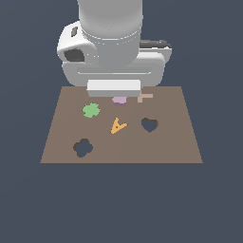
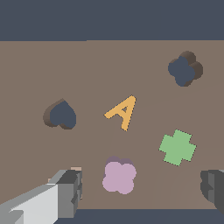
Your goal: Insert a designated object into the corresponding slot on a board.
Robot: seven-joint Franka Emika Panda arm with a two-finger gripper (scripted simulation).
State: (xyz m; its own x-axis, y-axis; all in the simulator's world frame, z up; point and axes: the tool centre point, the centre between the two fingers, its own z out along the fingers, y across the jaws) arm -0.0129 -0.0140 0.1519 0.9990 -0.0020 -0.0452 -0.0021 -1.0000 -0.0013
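The lilac piece (image 2: 119, 176) lies flat on the brown board (image 2: 87, 70); in the exterior view it (image 1: 119, 100) shows only partly, under the hand at the board's far edge. The clover-shaped slot (image 1: 83, 147) is near the front on the exterior view's left, and also shows in the wrist view (image 2: 184, 70). My gripper (image 2: 142, 192) is open and empty, hanging over the lilac piece (image 1: 116, 93). The piece lies between the two fingers, closer to one finger (image 2: 70, 192) than the other.
A green cross-shaped piece (image 1: 91, 110) lies beside the lilac one, also in the wrist view (image 2: 177, 147). An orange A-shaped piece (image 1: 117, 126) sits mid-board (image 2: 122, 112). A dark heart-shaped hole (image 1: 149, 125) is on the exterior view's right (image 2: 62, 115).
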